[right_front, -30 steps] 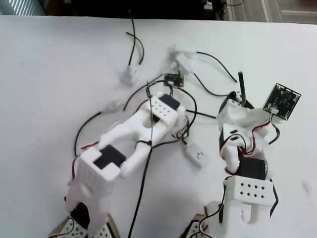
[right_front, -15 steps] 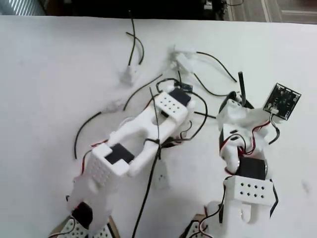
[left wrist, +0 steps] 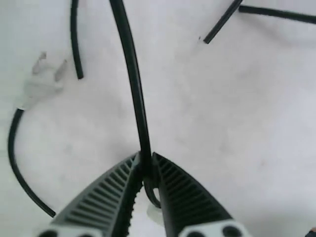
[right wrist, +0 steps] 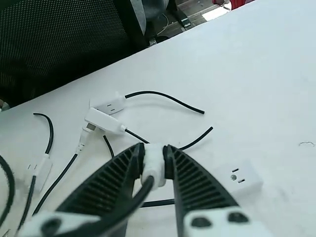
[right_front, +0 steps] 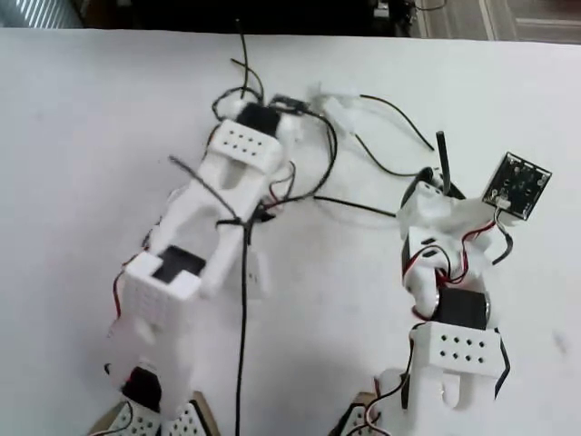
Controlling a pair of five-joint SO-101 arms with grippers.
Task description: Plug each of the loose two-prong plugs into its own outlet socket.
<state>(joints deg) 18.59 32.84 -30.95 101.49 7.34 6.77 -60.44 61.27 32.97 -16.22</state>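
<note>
**Both claws have got something pinched**

Closest in, the right claw [right wrist: 154,148] is clamped on a white plug [right wrist: 154,170] (both fingers pressed flat against its sides). An outlet socket [right wrist: 240,177] lies on the table [right wrist: 266,74] just beside it. Farther out, the left claw [left wrist: 146,157] is squeezed tight on a black cord [left wrist: 129,74]. A two-prong plug [left wrist: 42,84] lies nearby, not touching the claw.

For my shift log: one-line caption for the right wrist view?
Right pincer clamps a white plug; an outlet socket lies on the table nearby.
</note>
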